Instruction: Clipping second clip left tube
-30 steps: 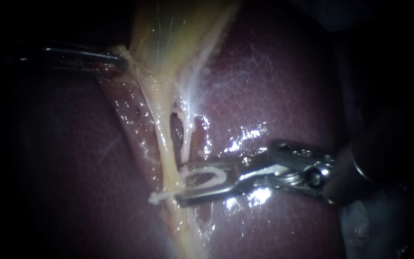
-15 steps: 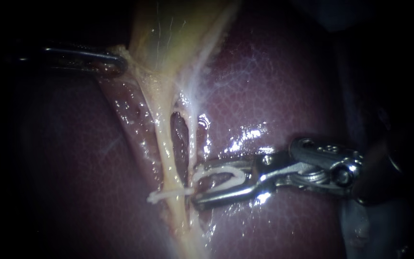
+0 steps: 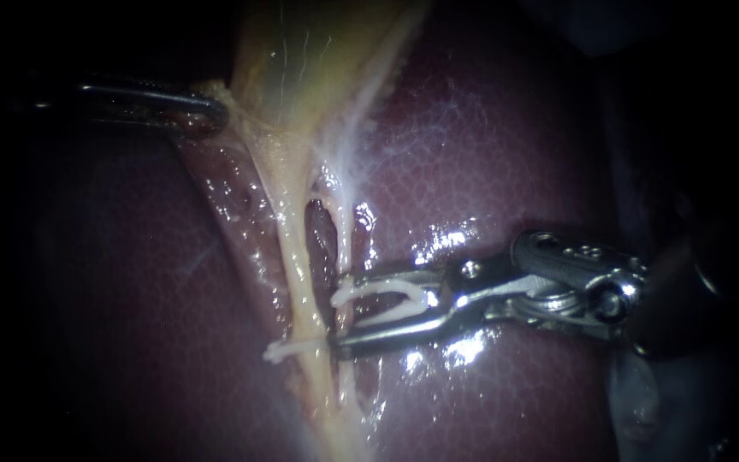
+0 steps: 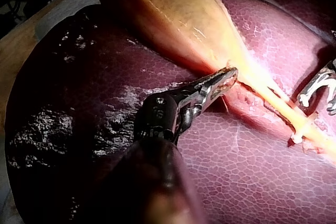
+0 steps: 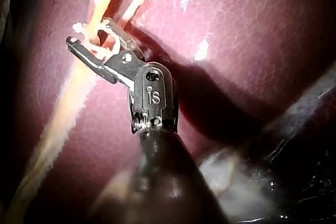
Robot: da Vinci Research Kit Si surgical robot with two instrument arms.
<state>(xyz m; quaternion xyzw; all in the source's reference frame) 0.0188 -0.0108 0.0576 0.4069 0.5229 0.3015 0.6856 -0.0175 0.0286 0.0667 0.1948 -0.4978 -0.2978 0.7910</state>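
Crosswise, thin white clip (image 3: 286,349), yellowish left tube (image 3: 299,275)

We count two slender metal instruments: the left instrument (image 3: 214,109) and the right instrument (image 3: 339,312). There are two pale tubes, a thick yellowish left tube (image 3: 298,265) and a thin whitish right tube (image 3: 345,239). There are two white clips, a fastened clip (image 3: 282,350) and a loaded clip (image 3: 382,296). We see one dark red liver (image 3: 489,154) and one yellowish gallbladder (image 3: 301,51).

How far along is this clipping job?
Done: one white clip sits across the left tube. In hand: the left instrument grips the gallbladder; the right instrument carries an open second clip beside that tube. Left: getting it around the tube and closing it.
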